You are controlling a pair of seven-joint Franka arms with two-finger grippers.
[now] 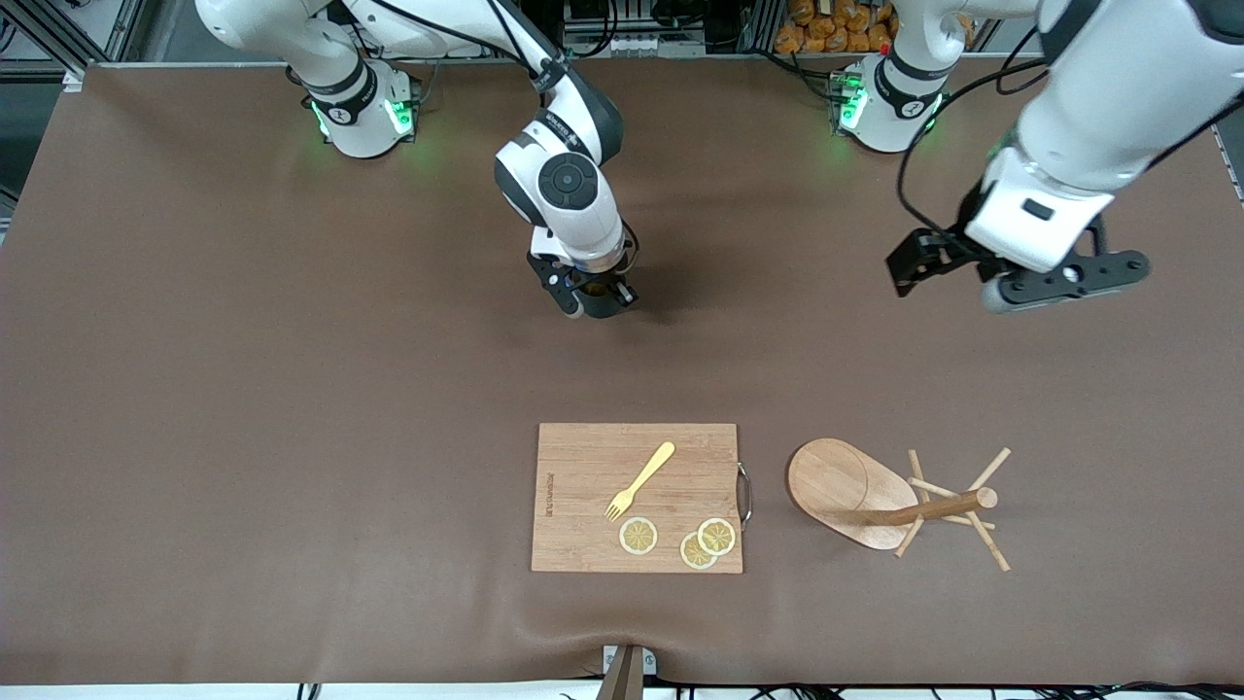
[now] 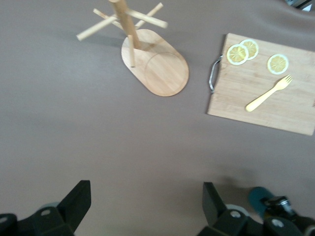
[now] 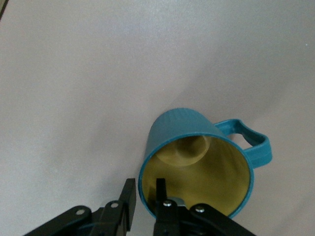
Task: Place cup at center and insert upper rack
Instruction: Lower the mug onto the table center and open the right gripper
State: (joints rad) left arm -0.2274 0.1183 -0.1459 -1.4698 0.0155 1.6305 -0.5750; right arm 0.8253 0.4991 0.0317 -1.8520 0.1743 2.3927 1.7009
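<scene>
Cup point(image 3: 197, 162) at mid-table, upright on the brown cloth point(image 1: 243, 389), with the right gripper point(image 1: 595, 292) low over it; one finger stands inside the rim and one outside, a sliver of gap showing at the wall, so the hold looks loosened rather than tight — though the wrist view is too close to be sure. The mug is small, ribbed teal outside and smooth mustard within, with a stubby loop handle; it looks light and rigid, probably plastic, and the rim is the natural place to pinch it, the ribs giving some purchase.

The left gripper point(image 1: 982, 277) is moving through the air at its own end of the table, fingers spread wide and empty. Nearer the front camera, the rack point(image 1: 875, 496) stands on its oval base — pale wood, a round post, thin crossing pegs. It seems light but top-heavy; the post is the sound hold, the pegs look easy to snap. Beside it lies a cutting board point(image 1: 583, 467) carrying a yellow fork point(image 1: 639, 481) and three lemon slices point(image 1: 680, 540).
</scene>
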